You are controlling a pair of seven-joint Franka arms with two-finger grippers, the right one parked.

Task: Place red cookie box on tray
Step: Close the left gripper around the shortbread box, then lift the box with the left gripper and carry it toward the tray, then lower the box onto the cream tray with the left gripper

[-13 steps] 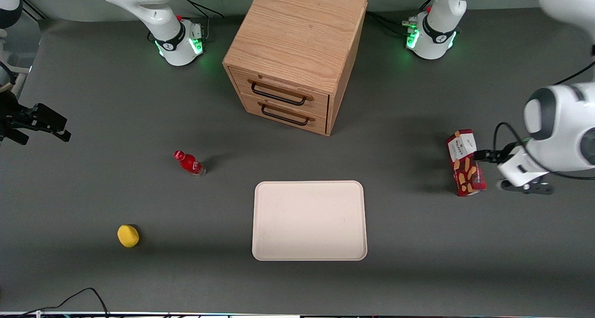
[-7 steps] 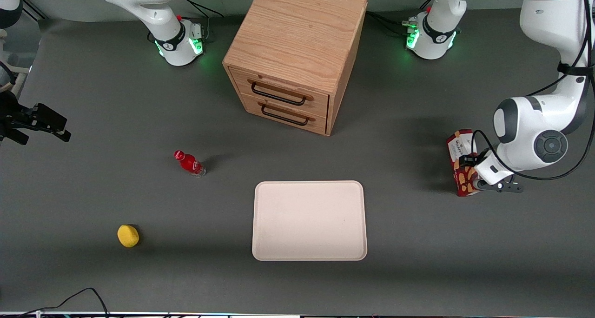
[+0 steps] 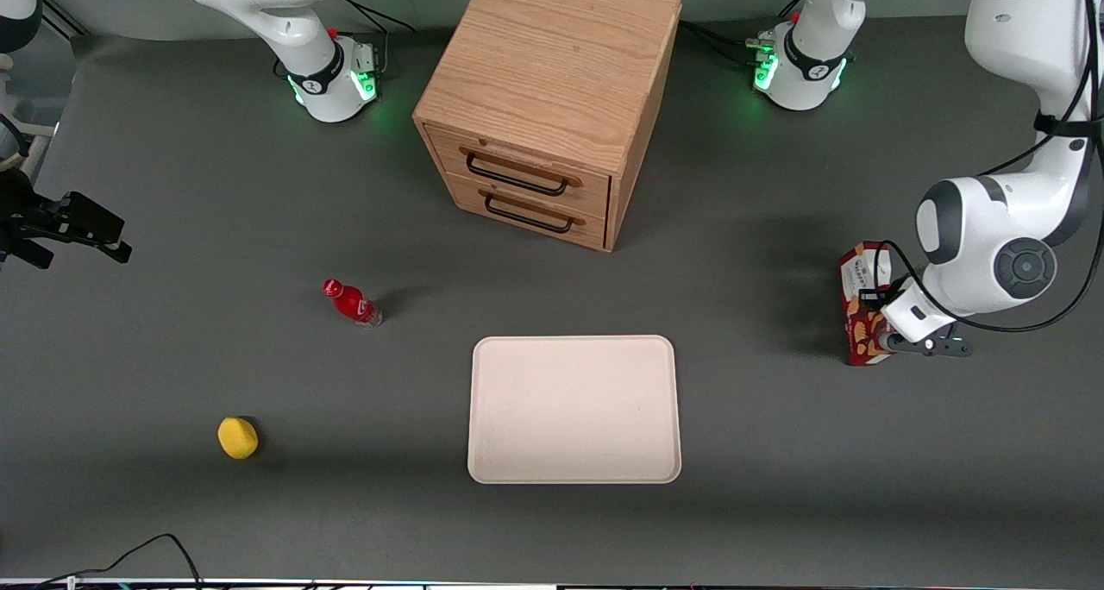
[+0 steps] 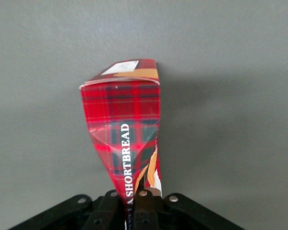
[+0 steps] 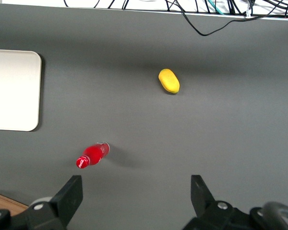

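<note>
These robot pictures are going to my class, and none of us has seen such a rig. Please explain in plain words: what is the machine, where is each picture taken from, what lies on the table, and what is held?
Four white robot arms stand at a grey table. The front view looks down on everything; the other views come from cameras on the arms' wrists. The working arm's gripper is shut on the red cookie box, squeezing the carton, toward the working arm's end of the table. The empty cream tray lies in front of a wooden two-drawer cabinet. A small red bottle and a yellow object lie toward the other end.
</note>
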